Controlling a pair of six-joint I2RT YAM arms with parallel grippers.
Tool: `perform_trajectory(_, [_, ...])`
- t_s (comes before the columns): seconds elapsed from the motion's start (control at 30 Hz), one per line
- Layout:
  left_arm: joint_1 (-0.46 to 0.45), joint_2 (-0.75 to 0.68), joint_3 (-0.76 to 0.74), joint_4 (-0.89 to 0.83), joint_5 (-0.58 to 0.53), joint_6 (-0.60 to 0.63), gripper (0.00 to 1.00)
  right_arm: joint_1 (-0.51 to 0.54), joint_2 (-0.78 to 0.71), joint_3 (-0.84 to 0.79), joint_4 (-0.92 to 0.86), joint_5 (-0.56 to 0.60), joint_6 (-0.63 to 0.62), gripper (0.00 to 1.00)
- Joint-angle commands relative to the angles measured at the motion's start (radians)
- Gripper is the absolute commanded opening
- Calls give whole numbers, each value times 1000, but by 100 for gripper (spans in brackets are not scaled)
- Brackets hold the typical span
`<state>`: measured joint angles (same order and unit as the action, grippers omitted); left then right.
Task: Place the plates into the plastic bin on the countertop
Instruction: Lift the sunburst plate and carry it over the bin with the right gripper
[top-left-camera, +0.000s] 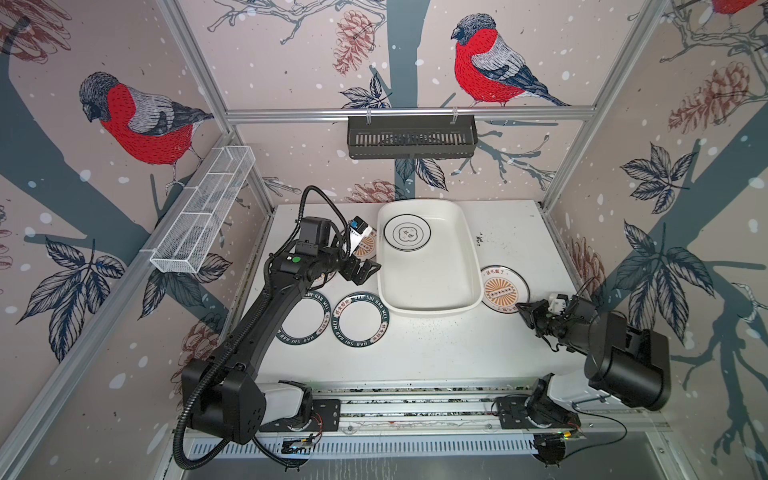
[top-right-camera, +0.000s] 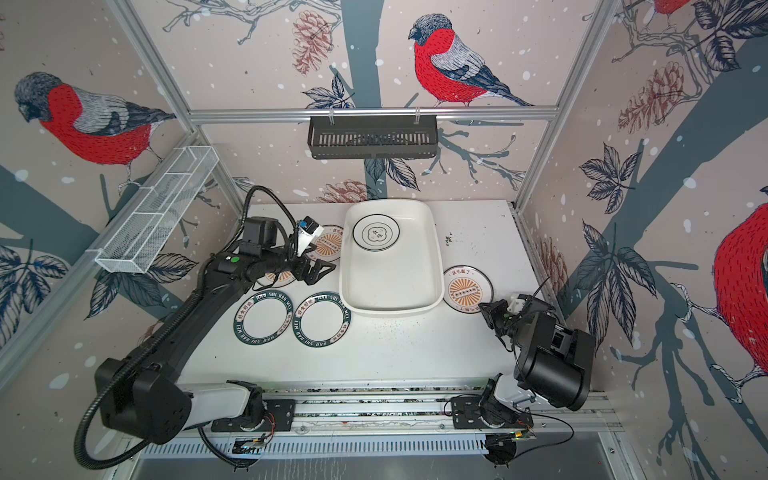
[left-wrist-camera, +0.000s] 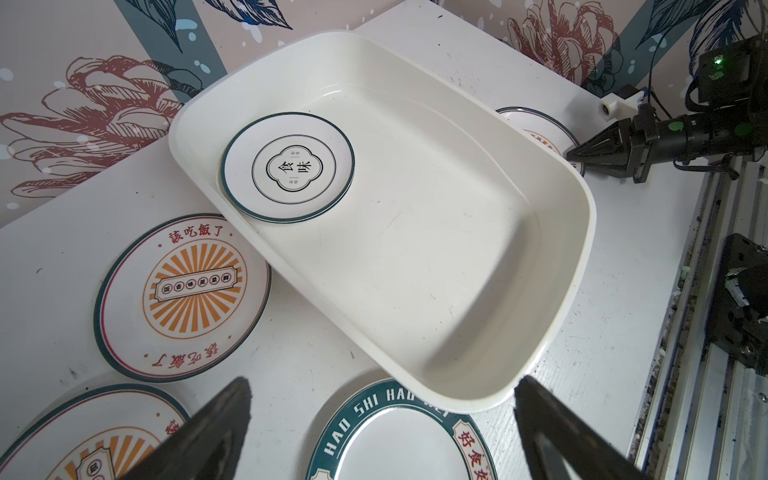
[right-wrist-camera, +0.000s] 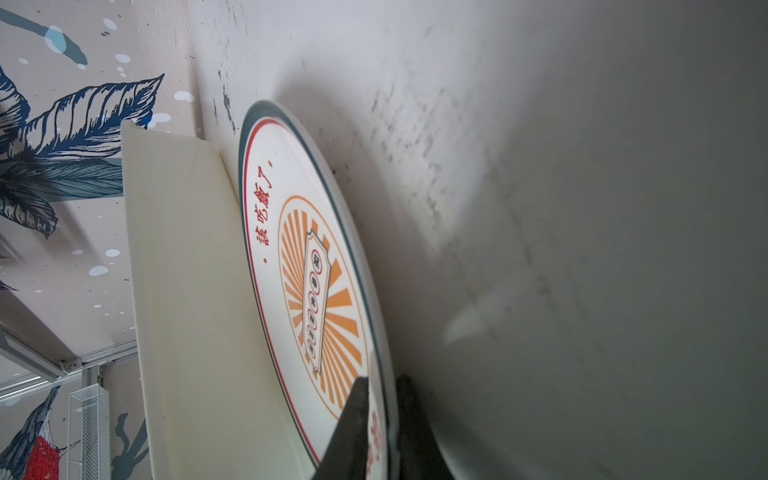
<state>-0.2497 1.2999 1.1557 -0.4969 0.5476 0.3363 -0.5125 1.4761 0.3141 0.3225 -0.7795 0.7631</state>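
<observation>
pinching the near rim of the sunburst plate (top-left-camera: 500, 291), the right gripper (top-left-camera: 519, 307) sits right of centre in both top views, low over the countertop (top-left-camera: 457, 349). its jaws stand narrow, one finger over the rim and one under it, as the right wrist view shows, so we judge it has hold of the plate. the plate looks flat or nearly flat on the surface. it lies just right of the bin (top-left-camera: 432, 278), and its far edge either touches or sits tucked under the bin's flared rim; we cannot tell which.

the bin sits mid-frame and holds one plate, the line-motif plate (top-left-camera: 406, 233), in its upper left corner. the left gripper (top-left-camera: 368, 271) hangs wide with nothing in it, just left of the bin. two lettered plates (top-left-camera: 360, 319) lie side by side below it in the frame. more sunburst plates lie under the left arm, partly hidden.

we take the step in hand to be the pickup of a second plate. the next move calls for a lift that draws the plate away from the flared rim first, then up over the wall and leftward. we would set it down on the bare floor of the bin and then let go. the hold is only on a thin rim, so we think a slow, level carry is needed.
</observation>
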Motion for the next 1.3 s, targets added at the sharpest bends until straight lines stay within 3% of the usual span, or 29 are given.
perform_trajectory(0.0, [0,-5,0,23,5,-3,98,-11,8,-3,-58,74,-16,12])
perform_trajectory(0.27, [-1,-8,12,17,2,-3,98,-38,4,4,-60,47,-34,2])
perform_trajectory(0.5, [-1,-17,15,16,-2,-5,98,-50,-98,44,-130,55,-39,2])
perform_trajectory(0.97, [0,-45,3,26,-17,-15,98,-59,-322,283,-393,69,-65,1])
perform_trajectory(1.13, [-2,-49,7,29,-76,-33,98,-8,-370,386,-444,98,-50,1])
perform_trajectory(1.27, [-1,-49,12,26,-130,-38,98,93,-360,479,-461,136,-21,1])
